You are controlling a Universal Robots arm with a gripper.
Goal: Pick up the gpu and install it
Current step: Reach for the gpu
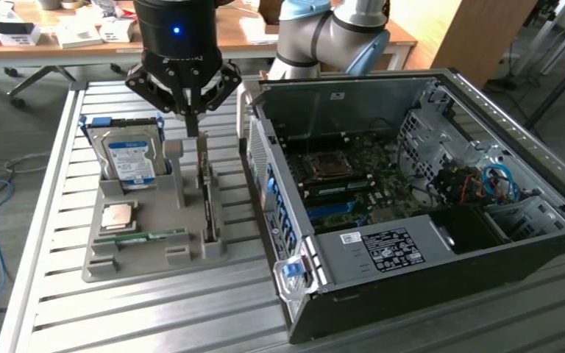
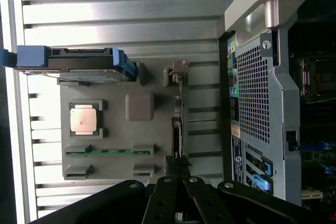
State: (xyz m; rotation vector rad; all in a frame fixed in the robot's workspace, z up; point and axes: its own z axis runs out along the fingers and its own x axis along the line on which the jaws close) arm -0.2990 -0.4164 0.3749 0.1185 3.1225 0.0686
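gpu [image 1: 206,191] is seen standing on edge in gray holder [image 1: 135,265], flanked by hard drive [image 1: 130,158] and open PC case [image 1: 381,250]; claw [image 1: 192,129] is closed, empty, positioned just above its end.

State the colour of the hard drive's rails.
Blue rails, clearest in the wrist view.

A tight lane over the grey plastic holder tray [image 1: 189,254], where the thin green circuit-board card [image 1: 207,198] stands on edge, is hemmed by the upright silver hard drive [image 1: 130,158] and the open black computer case [image 1: 440,287], while the slatted metal surface [image 1: 145,309] nearer the exterior camera lies bare.
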